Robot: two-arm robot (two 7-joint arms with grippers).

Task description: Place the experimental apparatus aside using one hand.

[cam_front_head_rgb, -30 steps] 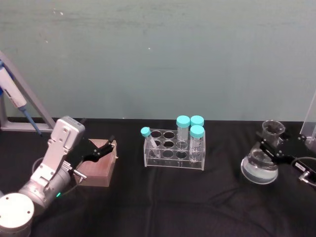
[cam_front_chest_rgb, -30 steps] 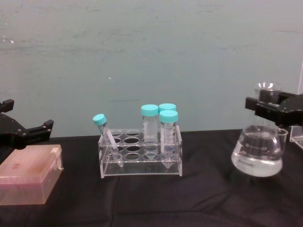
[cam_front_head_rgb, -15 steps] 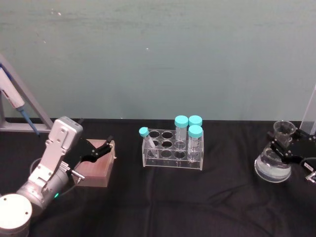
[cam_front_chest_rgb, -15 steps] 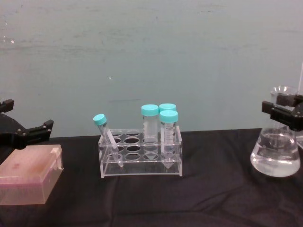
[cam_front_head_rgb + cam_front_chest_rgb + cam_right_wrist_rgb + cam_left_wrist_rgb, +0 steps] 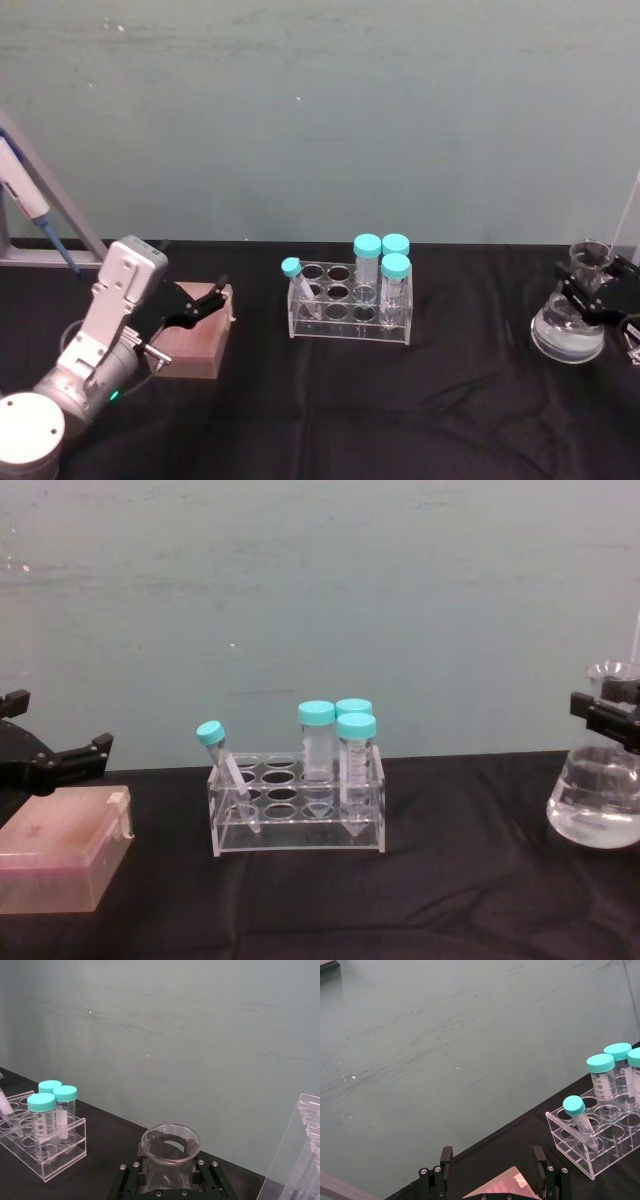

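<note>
**Caller:** Right gripper (image 5: 597, 293) is clamped on the neck of the conical flask (image 5: 570, 335), jaws either side of the glass just under the flared lip. From the right wrist view the flask's mouth (image 5: 170, 1143) sits squarely between the black fingers (image 5: 131, 1178), so the hold looks centred.

**Analyst:** And the flask hangs below the gripper, at the far right of the black table (image 5: 330, 400), well away from the test tube rack (image 5: 350, 312) to the gripper's left. An acrylic stand (image 5: 300, 1160) rises just beyond the gripper on its outer side. How does that flask handle, you reckon?

**Caller:** Glass, so stiff, smooth and breakable. Clear liquid fills the wide base (image 5: 594, 815), which I'd judge makes it bottom-heavy and prone to slosh if swung. The neck is the sensible spot: narrow enough for the jaws, and the lip gives a stop against slipping downward.

**Analyst:** Whether the base is resting on the cloth or hovering a touch, I can't say from the chest view.

**Caller:** Same here. Left gripper (image 5: 205, 300) is out of it, jaws apart, parked above the pink box (image 5: 62, 846), far from the flask.
</note>
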